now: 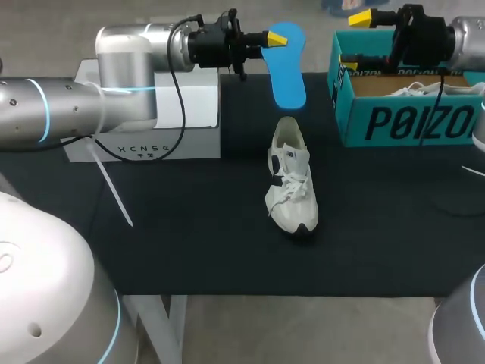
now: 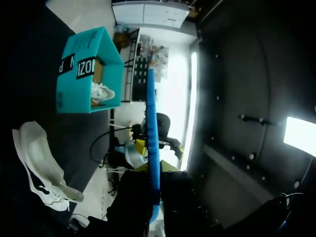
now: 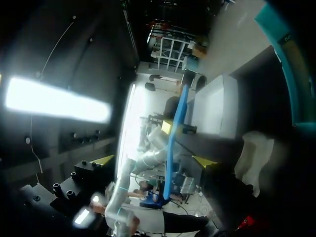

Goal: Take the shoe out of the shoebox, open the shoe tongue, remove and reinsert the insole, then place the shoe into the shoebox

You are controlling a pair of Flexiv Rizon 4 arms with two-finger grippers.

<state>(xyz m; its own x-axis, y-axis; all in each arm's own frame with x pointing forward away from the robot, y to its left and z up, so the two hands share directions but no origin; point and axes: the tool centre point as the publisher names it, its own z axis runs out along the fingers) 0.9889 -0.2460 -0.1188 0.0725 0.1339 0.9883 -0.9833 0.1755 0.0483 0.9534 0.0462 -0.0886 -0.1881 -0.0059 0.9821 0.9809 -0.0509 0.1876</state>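
The left gripper (image 1: 274, 38) is clamped on one end of the blue insole (image 1: 288, 72), aloft just beyond the white shoe (image 1: 290, 178) lying on the table (image 1: 189, 227); the right gripper (image 1: 355, 40) hangs spread and empty by the shoebox (image 1: 413, 121). The insole looks thin, light and floppy, and the soft shoe probably wants steadying at its heel collar

Matt cardboard shoebox (image 1: 409, 121), cloth shoe (image 1: 290, 186), smooth insole (image 1: 288, 76)
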